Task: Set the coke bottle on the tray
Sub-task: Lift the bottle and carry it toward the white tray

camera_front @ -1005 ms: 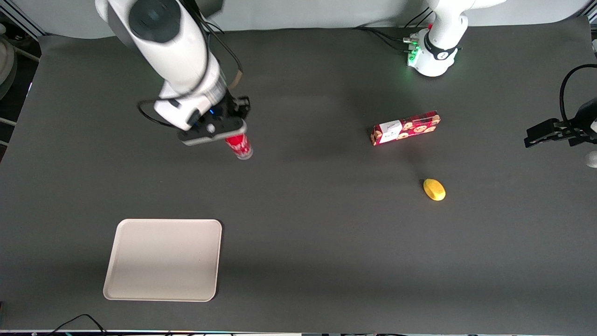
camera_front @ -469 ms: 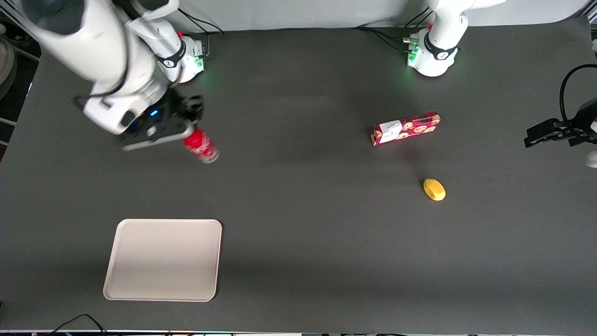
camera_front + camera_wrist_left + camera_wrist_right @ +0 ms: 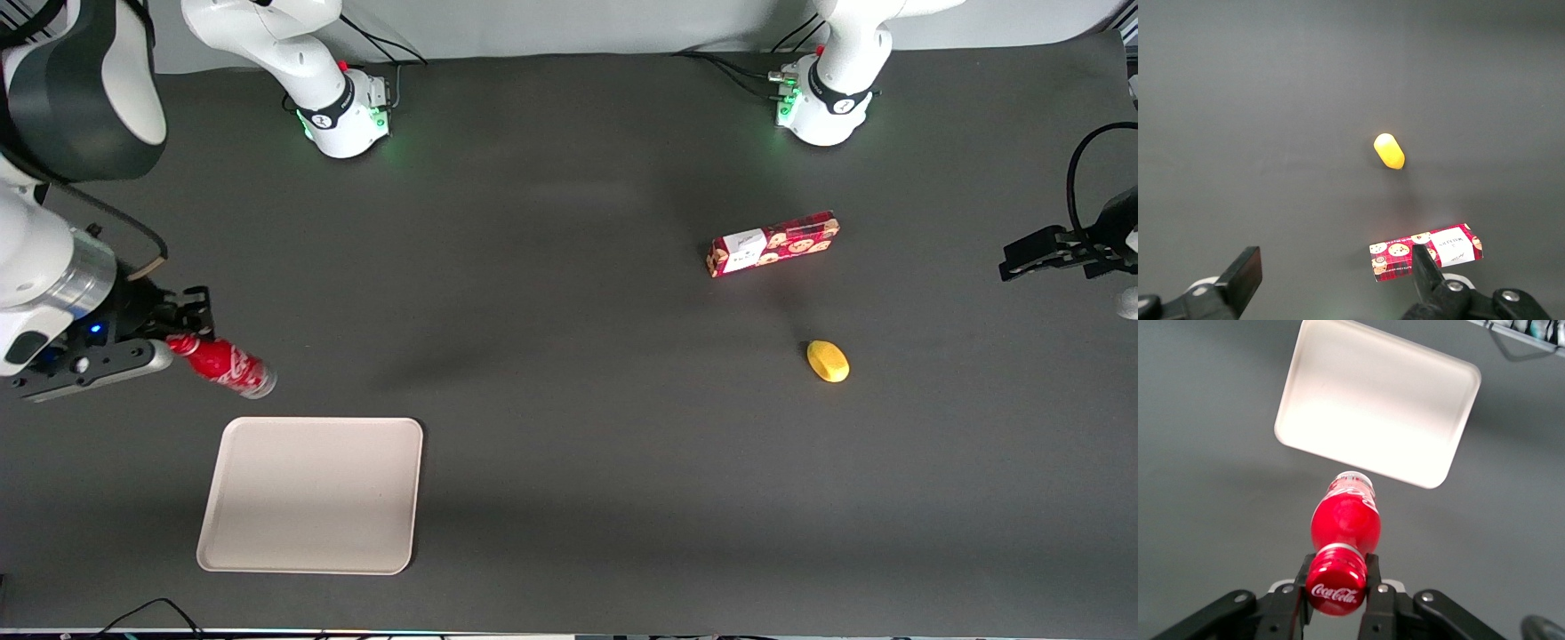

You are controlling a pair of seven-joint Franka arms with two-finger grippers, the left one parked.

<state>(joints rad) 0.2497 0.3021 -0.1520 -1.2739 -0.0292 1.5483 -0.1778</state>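
Note:
My right gripper [image 3: 180, 343] is shut on the neck of the coke bottle [image 3: 228, 366], a small red bottle with a red cap and white lettering. It holds the bottle in the air, tilted, with the silvery base pointing away from the fingers. In the right wrist view the gripper [image 3: 1337, 577] clamps just under the cap, and the coke bottle [image 3: 1345, 520] hangs over bare mat just short of the tray [image 3: 1378, 400]. The beige tray [image 3: 311, 494] lies flat on the mat, nearer the front camera than the bottle.
A long red cookie box [image 3: 773, 244] and a yellow lemon-like object [image 3: 828, 361] lie toward the parked arm's end of the table. Both also show in the left wrist view: the box [image 3: 1426, 253] and the yellow object [image 3: 1389, 151]. The mat's edge runs close to the tray.
The right arm has swung with the coke bottle toward the working arm's end of the table and nearer the front camera, ending close beside the tray. The bottle tilts more than before.

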